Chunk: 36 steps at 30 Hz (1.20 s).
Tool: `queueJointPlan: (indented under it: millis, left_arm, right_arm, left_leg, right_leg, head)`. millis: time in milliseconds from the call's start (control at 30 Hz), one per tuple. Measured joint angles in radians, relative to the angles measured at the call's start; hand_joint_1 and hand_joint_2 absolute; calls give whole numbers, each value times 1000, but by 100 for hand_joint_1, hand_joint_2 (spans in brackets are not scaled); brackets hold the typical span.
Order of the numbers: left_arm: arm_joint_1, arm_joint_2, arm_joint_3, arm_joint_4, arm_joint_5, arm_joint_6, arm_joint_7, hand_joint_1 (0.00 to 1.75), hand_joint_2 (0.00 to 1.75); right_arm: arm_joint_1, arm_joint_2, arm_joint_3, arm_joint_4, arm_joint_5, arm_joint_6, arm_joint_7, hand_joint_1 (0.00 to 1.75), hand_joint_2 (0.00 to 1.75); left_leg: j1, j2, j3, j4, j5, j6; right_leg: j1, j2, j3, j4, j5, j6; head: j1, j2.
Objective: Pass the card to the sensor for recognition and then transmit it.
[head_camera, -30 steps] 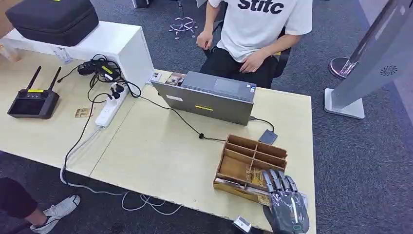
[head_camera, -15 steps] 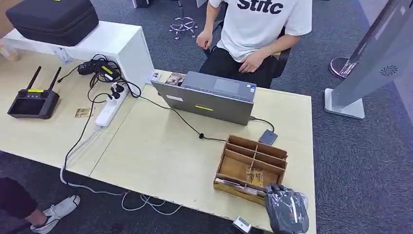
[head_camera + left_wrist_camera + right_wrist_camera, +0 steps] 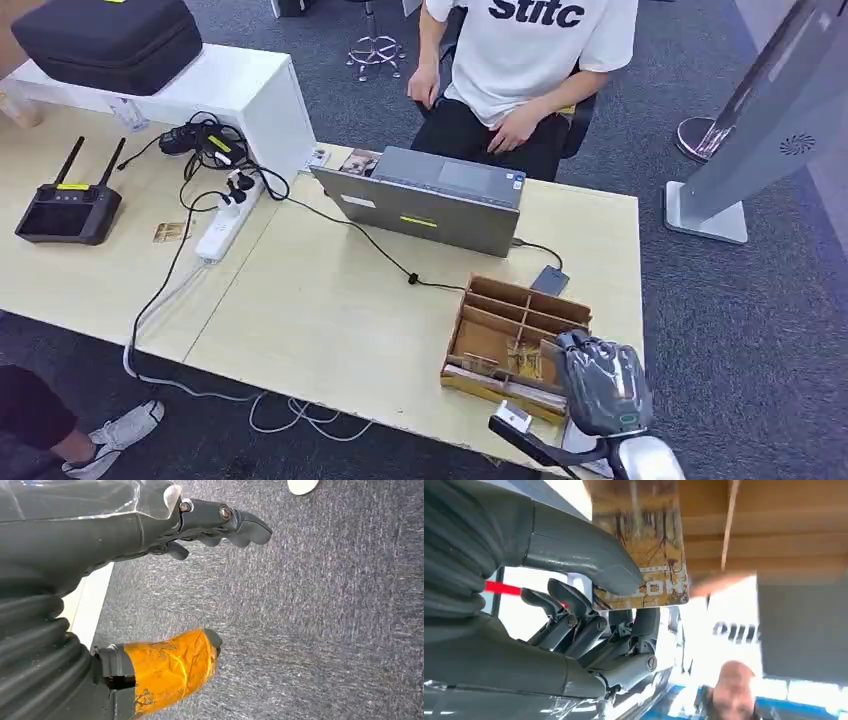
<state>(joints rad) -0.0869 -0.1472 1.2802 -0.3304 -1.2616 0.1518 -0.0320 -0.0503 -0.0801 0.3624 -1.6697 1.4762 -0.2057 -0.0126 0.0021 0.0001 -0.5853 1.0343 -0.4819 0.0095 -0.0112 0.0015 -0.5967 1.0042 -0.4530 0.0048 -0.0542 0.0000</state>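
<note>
My right hand (image 3: pixel 598 378) hovers over the near right corner of the wooden divider box (image 3: pixel 500 318). The right wrist view shows its thumb (image 3: pixel 589 562) pressing a brown picture card (image 3: pixel 649 555) against the fingers below, with the box's slats right behind the card. A small dark card sensor (image 3: pixel 549 280) lies flat on the table just beyond the box, wired to the grey laptop (image 3: pixel 430 200). My left hand (image 3: pixel 125 530) hangs over grey carpet, fingers apart, holding nothing; orange tape wraps its thumb (image 3: pixel 170 667).
A person in a white shirt (image 3: pixel 530 50) sits behind the laptop. A power strip (image 3: pixel 225 220) with cables, a controller with antennas (image 3: pixel 68 210) and a loose card (image 3: pixel 170 231) lie on the left table. A grey stand (image 3: pixel 745 150) is on the floor at right.
My right hand reached flat into the box's near compartment, curled its fingers, and has now risen and turned with the card pinched in it. The person's arm shifted slightly.
</note>
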Motion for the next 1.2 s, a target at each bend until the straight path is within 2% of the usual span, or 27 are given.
queueJointPlan:
  millis: [100,167,333,433,600,767,867,1100,1133,1200]
  left_arm:
    - [-1,1,0,0,-14,-5,0,0,175]
    - [0,1,0,0,-23,-5,0,0,175]
    - [-3,7,-8,0,-54,-10,0,0,175]
    - [-8,16,-22,0,-74,-19,-2,0,175]
    - [-9,26,-37,0,-88,-24,-2,0,175]
    - [-13,35,-57,1,-109,-30,-3,0,175]
    - [-17,40,-61,3,-112,-34,-4,0,175]
    - [-16,45,-74,7,-113,-35,-6,0,175]
    - [-17,45,-75,7,-113,-35,-6,0,175]
    - [-17,45,-75,8,-113,-35,-6,0,175]
  right_arm:
    - [-72,1,-26,-13,-63,-4,-45,175,175]
    - [-118,10,-41,-24,-113,20,-72,175,175]
    - [-276,60,-54,15,-332,227,-112,175,175]
    - [-403,101,-59,131,-402,277,-98,175,175]
    - [-522,150,-60,260,-418,288,-78,175,175]
    - [-619,202,-60,384,-391,299,-16,175,175]
    - [-677,235,-67,458,-384,298,0,175,175]
    - [-723,269,-88,526,-389,292,2,175,175]
    - [-726,273,-91,533,-389,291,2,0,175]
    - [-728,276,-95,541,-402,292,-1,0,175]
  left_leg:
    - [0,0,0,0,0,0]
    - [0,0,0,0,0,0]
    - [0,1,0,0,2,-2]
    - [0,1,0,0,4,-2]
    - [1,0,-1,0,5,-2]
    - [0,1,-1,0,5,-2]
    - [1,0,-1,0,5,-2]
    - [1,-1,-1,0,5,-2]
    - [0,-1,-2,0,5,-2]
    - [0,-1,-2,0,5,-2]
  right_leg:
    - [0,0,0,0,0,0]
    - [0,0,0,0,0,0]
    - [0,1,-1,1,2,-3]
    - [0,1,-1,1,3,-2]
    - [0,0,-1,2,3,-2]
    - [0,1,-2,2,3,-2]
    - [0,1,-2,2,3,-2]
    - [0,0,-2,2,3,-2]
    - [0,0,-2,2,3,-2]
    - [0,0,-2,1,3,-2]
  head:
    - [0,0]
    - [0,0]
    - [0,0]
    - [0,0]
    - [0,0]
    - [0,0]
    - [0,0]
    - [0,0]
    - [0,0]
    - [0,0]
